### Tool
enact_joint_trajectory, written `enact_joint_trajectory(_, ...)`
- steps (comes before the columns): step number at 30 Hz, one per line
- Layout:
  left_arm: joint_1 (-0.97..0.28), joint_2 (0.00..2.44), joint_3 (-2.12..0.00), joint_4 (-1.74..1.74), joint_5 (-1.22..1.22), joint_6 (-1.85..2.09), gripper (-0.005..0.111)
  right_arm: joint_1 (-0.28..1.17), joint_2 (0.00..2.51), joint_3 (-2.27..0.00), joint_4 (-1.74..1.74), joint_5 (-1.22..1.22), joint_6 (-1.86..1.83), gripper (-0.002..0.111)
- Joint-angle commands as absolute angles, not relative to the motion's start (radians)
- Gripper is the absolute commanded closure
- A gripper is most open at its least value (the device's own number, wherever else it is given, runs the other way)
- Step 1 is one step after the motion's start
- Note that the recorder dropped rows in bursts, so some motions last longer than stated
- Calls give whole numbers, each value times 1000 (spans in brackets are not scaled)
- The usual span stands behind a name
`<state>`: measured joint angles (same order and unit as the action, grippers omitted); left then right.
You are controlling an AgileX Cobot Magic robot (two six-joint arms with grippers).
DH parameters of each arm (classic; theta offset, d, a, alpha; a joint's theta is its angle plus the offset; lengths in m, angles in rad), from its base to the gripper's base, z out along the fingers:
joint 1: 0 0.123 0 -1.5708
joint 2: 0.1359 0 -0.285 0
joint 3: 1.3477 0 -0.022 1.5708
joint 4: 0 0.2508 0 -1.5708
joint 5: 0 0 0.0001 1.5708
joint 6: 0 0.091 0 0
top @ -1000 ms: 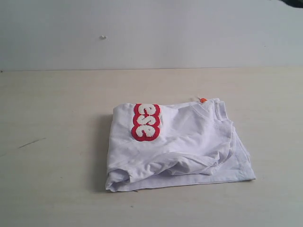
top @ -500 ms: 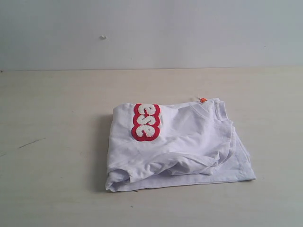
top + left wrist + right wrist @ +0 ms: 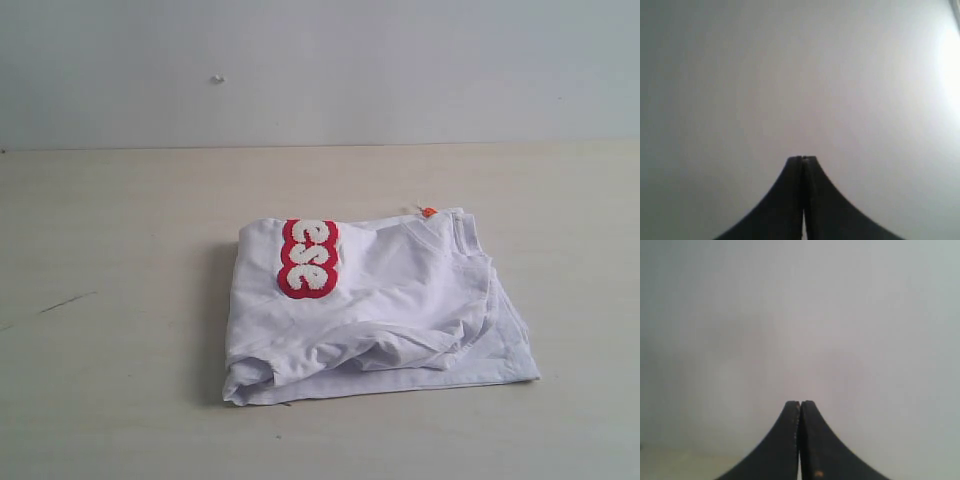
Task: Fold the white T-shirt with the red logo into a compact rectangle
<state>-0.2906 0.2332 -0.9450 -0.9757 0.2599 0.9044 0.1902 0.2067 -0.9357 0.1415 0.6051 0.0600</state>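
The white T-shirt [image 3: 380, 305] lies folded into a rough rectangle in the middle of the pale table [image 3: 110, 250]. Part of the red logo [image 3: 308, 258] with puffy white letters shows on its top layer near the far left corner. An orange neck tag [image 3: 429, 212] peeks out by the ribbed collar at the far right. Neither arm appears in the exterior view. My left gripper [image 3: 802, 159] is shut on nothing and faces a plain grey wall. My right gripper [image 3: 800, 403] is likewise shut and empty, facing the wall, with a strip of table at one corner.
A grey wall [image 3: 320, 70] stands behind the table. A thin dark scratch [image 3: 65, 302] marks the tabletop at the left. Bare tabletop surrounds the shirt on all sides.
A dark piece of an arm at the top right corner of the exterior view has gone out of frame. The shirt has not moved.
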Motion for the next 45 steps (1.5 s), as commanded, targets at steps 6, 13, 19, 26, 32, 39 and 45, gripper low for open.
enact_joint_trajectory(6,-287,83,-914,-934,373,821,107,186,605,-800,120,633,138,108)
enact_joint_trajectory(13,-287,0,-893,-815,424,821,107,186,526,-774,138,505,117,108)
enact_joint_trajectory(19,-287,0,-799,-817,310,813,107,186,472,-774,138,514,125,108)
enact_joint_trajectory(26,-287,0,-754,-819,320,811,107,186,453,-774,142,512,125,108)
enact_joint_trajectory(32,-287,0,-754,-819,323,811,107,186,453,-774,142,512,128,108)
enact_joint_trajectory(39,-287,0,-754,-819,319,811,107,186,453,-774,140,512,127,108)
enact_joint_trajectory(45,-287,0,-746,-823,303,811,107,186,453,-774,140,512,127,108)
